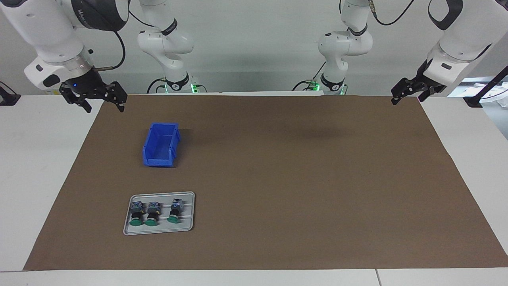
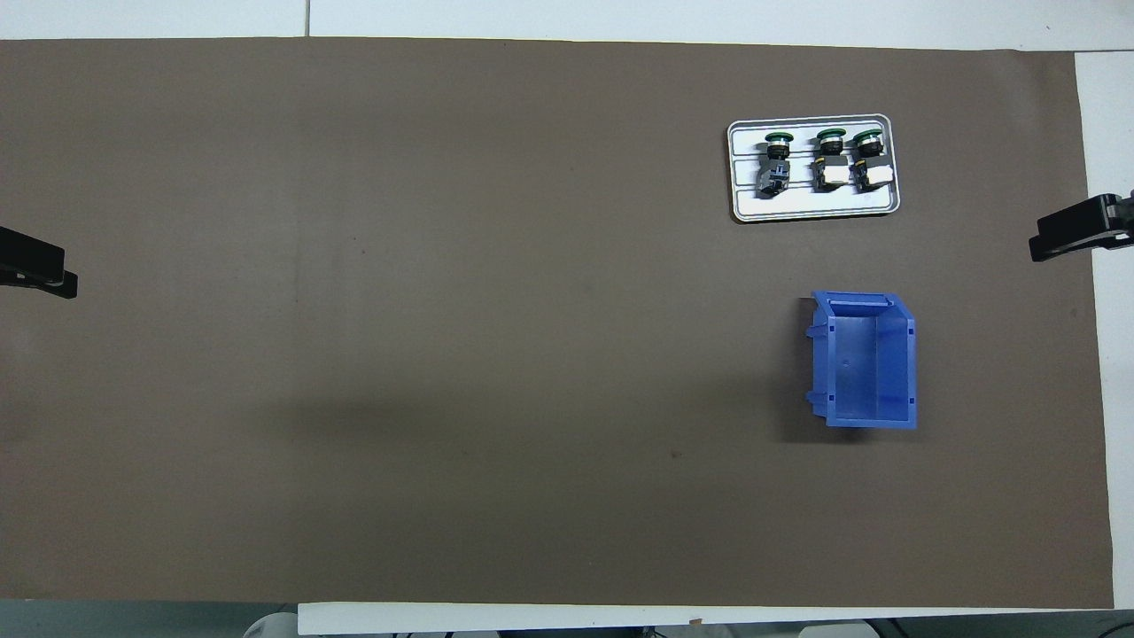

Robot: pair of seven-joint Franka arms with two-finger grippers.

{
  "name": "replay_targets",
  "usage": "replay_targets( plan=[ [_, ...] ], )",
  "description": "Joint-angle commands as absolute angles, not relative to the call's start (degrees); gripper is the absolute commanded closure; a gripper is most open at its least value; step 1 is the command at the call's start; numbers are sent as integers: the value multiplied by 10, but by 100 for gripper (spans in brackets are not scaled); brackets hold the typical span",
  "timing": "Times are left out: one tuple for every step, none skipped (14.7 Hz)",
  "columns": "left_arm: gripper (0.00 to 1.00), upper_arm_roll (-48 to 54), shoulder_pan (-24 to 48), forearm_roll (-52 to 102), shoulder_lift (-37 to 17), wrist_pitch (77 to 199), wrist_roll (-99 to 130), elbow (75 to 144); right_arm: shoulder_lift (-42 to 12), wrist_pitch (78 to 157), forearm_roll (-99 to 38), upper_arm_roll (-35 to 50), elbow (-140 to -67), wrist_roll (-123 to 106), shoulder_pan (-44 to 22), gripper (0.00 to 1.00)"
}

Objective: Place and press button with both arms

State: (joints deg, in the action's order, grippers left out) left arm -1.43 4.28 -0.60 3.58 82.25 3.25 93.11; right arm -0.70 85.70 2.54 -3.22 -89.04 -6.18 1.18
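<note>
Right gripper [image 1: 93,97] fingers spread, holding nothing, up over the mat's edge; left gripper [image 1: 412,90] waits, open and empty. Buttons [image 1: 152,213] lie on the tray [image 1: 158,232], blue bin [image 1: 160,145] beside it. We'd descend squarely over one body.

Mat [image 1: 278,178] is spread over table [image 1: 39,159]. Tray [image 1: 189,198] and bin [image 1: 160,145] are both set toward the right arm's end. Bin is placed nearer to the robots than tray, well apart. Three buttons [image 1: 152,213] are laid in a row in tray, caps pointed away from the robots; two sit close together, third slightly apart.
</note>
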Motion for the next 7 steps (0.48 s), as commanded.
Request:
replay_targets(
  plan=[
    [0, -20, 51, -12, 46, 831, 25, 944, 4, 867, 30, -26, -905, -72, 18, 0],
    [0, -19, 51, -12, 46, 831, 25, 944, 4, 867, 29, -25, -906, -68, 18, 0],
    [0, -19, 50, -11, 46, 833, 25, 944, 4, 867, 28, -25, -907, -68, 18, 0],
    [0, -19, 50, -11, 46, 833, 25, 944, 4, 866, 26, -25, -908, -66, 18, 0],
    [0, -18, 50, -11, 46, 833, 25, 943, 4, 863, 26, -25, -908, -66, 18, 0],
    [0, -18, 51, -11, 46, 833, 25, 943, 4, 864, 24, -25, -907, -67, 18, 0],
    [0, -18, 51, -11, 46, 834, 25, 943, 4, 862, 24, -25, -907, -69, 18, 0]
  ],
)
